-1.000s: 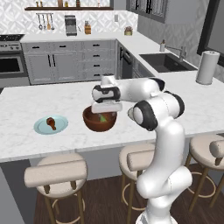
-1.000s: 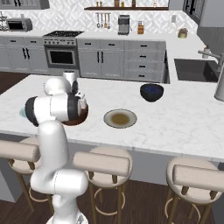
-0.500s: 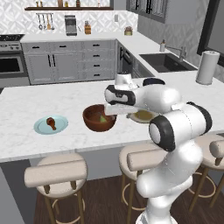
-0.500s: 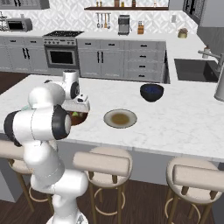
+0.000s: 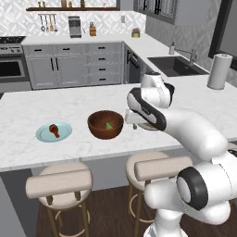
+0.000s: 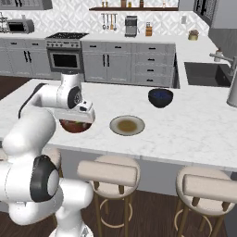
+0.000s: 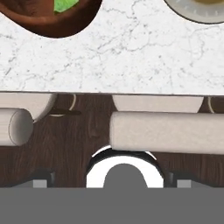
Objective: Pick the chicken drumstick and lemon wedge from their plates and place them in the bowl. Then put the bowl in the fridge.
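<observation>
left to right across the tabletop (image 5: 28, 111) in the left base view: pale blue-green plate (image 5: 54, 132) with the chicken drumstick (image 5: 54, 130) lying on it, untouched. just right of it, the bowl (image 5: 105, 124) with the lemon wedge (image 5: 109, 125) inside. right of the bowl, the arm's hand hangs low over the tabletop, between bowl and the beige plate (image 6: 127, 125).

gripper (image 5: 134, 124): a fingertip shows below the hand in the left base view, and the hand view shows both tips; they stand wide apart. probably holding nothing, as the wedge sits in the bowl, but that is a guess.

hand view: bowl rim (image 7: 52, 19) with green wedge (image 7: 65, 4) at top left, beige plate edge (image 7: 199, 13) top right, tabletop edge and stool (image 7: 166, 131) below.

progress, as judged: lemon step done. left: drumstick into the bowl, then bowl to the fridge. roughly a third along.

change vs. earlier frames: a second ago the hand was right over the bowl; half a second ago it was by the bowl's right rim; now it is clear of the bowl to the right, and the elbow has swung forward and low. wedge, bowl, plates, drumstick unmoved.
</observation>
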